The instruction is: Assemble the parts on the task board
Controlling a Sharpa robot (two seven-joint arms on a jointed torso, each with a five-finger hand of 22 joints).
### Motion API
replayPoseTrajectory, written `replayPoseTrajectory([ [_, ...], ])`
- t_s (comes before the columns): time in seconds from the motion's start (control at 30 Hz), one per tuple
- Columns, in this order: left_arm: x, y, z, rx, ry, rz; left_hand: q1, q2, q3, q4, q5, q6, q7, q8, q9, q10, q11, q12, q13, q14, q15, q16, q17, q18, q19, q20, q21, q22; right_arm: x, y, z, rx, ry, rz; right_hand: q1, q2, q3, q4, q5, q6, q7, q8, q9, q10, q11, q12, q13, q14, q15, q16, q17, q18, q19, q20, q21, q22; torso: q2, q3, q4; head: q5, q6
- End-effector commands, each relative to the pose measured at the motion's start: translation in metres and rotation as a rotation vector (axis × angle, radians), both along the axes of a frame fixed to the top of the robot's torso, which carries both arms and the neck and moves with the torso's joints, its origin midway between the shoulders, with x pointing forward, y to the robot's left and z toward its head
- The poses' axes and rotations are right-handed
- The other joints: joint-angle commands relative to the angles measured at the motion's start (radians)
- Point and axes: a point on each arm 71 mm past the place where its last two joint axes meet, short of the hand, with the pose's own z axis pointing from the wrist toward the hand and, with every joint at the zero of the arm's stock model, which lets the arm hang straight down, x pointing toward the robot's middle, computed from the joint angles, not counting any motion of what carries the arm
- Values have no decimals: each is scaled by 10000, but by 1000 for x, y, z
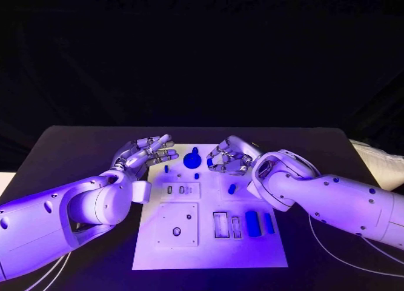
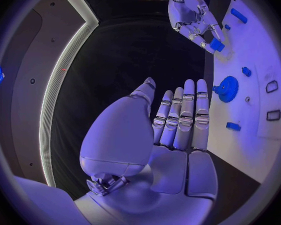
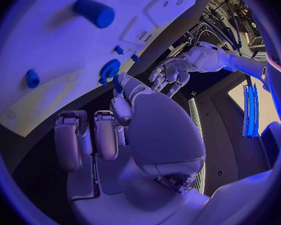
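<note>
Blue part (image 2: 217, 45) pinched by right robot hand (image 2: 193, 16).

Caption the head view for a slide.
Both hands, left hand open and right hand pinching a blue part, hover over the white task board's far end.

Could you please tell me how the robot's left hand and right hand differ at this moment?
The left hand holds nothing, while the right hand pinches a small blue part. The left hand's fingers are stretched out straight; the right hand's are curled in. Both are near the far end of the task board.
</note>
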Motion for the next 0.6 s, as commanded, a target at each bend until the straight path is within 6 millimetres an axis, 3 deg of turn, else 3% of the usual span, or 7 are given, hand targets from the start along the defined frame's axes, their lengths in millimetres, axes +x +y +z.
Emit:
replayPoseTrajectory([
  [0.03, 2, 4, 0, -139, -82, -35, 33, 106, -9, -55, 19, -68, 10, -36, -3, -70, -6, -34, -13, -87, 8, -69, 14, 109, 71, -3, -37, -12, -6, 12, -6, -1028, -62, 57, -378, 289, 83, -1, -31, 45, -31, 62, 9, -66, -32, -86, -77, 718, -30, -63, 908, -158, 195, -39, 4, 1433, -52, -38, 59, 154, -139],
  [0.1, 3, 7, 0, -126, -67, 44, 36, 110, -9, -61, 19, -64, 8, -33, -2, -66, -8, -31, -12, -86, 7, -69, 16, 109, 73, -3, -39, -14, -10, 21, -9, -1172, -31, 230, -383, 287, 85, -2, -37, 45, -31, 61, 9, -71, -32, -98, -85, 717, -30, -66, 903, -156, 189, -39, 0, 1425, -44, -33, 35, 222, -156],
  [0.27, 4, 11, -1, -112, -53, 139, 36, 110, -9, -61, 19, -64, 8, -33, -2, -66, -8, -31, -12, -86, 7, -69, 16, 109, 73, -3, -39, -14, -18, 38, -17, -1516, 3, 540, -394, 283, 89, -4, -49, 45, -31, 60, 9, -81, -32, -125, -102, 715, -29, -73, 893, -152, 177, -38, -8, 1408, -50, -53, 52, 255, -213],
  [0.6, 4, 11, 0, -156, -41, 132, 39, 117, -11, -77, 18, -51, 6, -27, 2, -52, -12, -22, -9, -79, 4, -70, 23, 111, 80, -4, -45, -17, -22, 56, -31, -1791, 143, 775, -435, 262, 103, -15, -78, 42, -29, 53, 9, -92, -31, -147, -111, 705, -28, -102, 849, -144, 155, -35, -23, 1377, -22, -24, 40, 446, -218],
])
